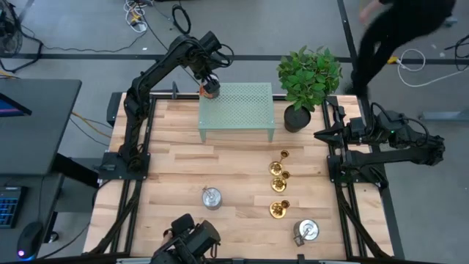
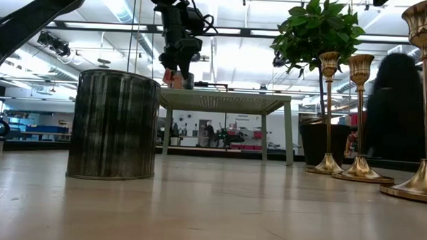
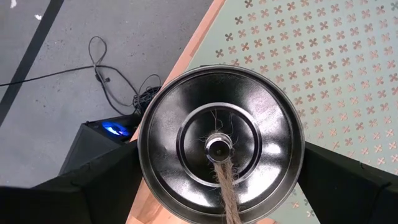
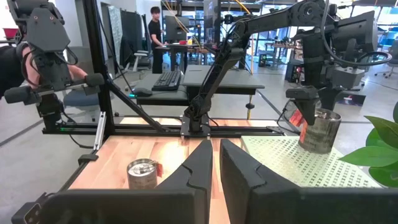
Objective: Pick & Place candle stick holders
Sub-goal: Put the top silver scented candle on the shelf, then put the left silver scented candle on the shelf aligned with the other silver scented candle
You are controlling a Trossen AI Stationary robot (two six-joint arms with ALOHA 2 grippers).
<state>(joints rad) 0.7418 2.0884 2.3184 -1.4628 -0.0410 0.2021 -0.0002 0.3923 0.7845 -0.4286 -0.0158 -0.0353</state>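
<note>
Three brass candle stick holders [image 1: 277,169] [image 1: 278,185] [image 1: 278,211] stand upright on their round bases in a row on the right half of the wooden table; the low view shows them too [image 2: 359,118]. No gripper is near them. My left gripper [image 1: 210,86] points down over the far left corner of the green perforated stand [image 1: 242,106], its fingers wide apart on either side of a silver tin can [image 3: 221,143]. My right gripper [image 4: 214,165] waits shut and level at the table's right edge. My left gripper comes from above with one finger [image 3: 93,186] on each side of the can's round wall [image 3: 144,155]; whether the fingers touch it I cannot tell. The can stands upright on the stand's far left corner [image 4: 320,132].
A second tin can [image 1: 212,198] stands near the front middle, and another [image 1: 306,231] at the front right. A potted plant [image 1: 308,81] stands right of the stand. A person [image 1: 396,37] moves beyond the far right corner. Bare wood lies left of the holders.
</note>
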